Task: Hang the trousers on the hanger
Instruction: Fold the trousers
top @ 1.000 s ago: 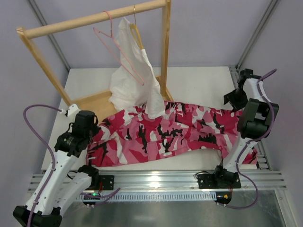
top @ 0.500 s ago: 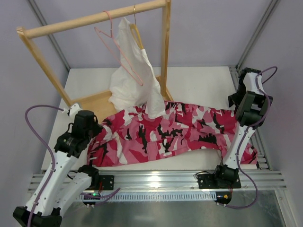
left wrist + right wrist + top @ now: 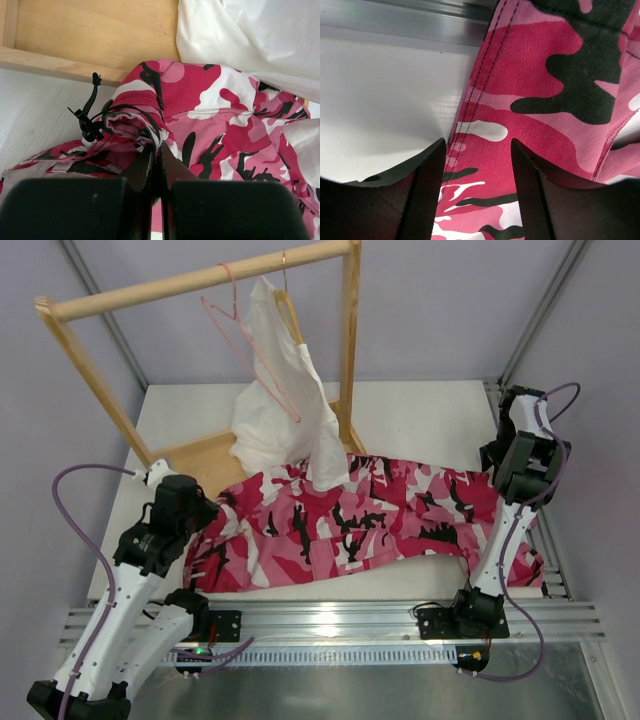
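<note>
The trousers (image 3: 370,520) lie spread across the table, waist to the left and legs to the right. My left gripper (image 3: 207,510) sits at the waist end. In the left wrist view, the left gripper (image 3: 155,146) is shut on a bunched fold of the waistband, beside a black drawstring (image 3: 88,121). My right gripper (image 3: 500,462) hangs over the leg end. The right wrist view shows the right gripper (image 3: 477,146) open, its fingers (image 3: 426,182) straddling the seamed edge of the trousers (image 3: 545,75). The pink hanger (image 3: 250,352) hangs empty on the wooden rail.
A wooden clothes rack (image 3: 200,278) stands at the back left, its base board (image 3: 95,30) just beyond the waistband. A white garment (image 3: 285,415) on a tan hanger drapes down onto the trousers. An aluminium rail (image 3: 410,22) borders the white table (image 3: 375,105) on the right.
The right arm has swung in and down towards the leg end of the trousers, and its jaws have narrowed slightly. The left arm has barely moved and keeps its grip.
</note>
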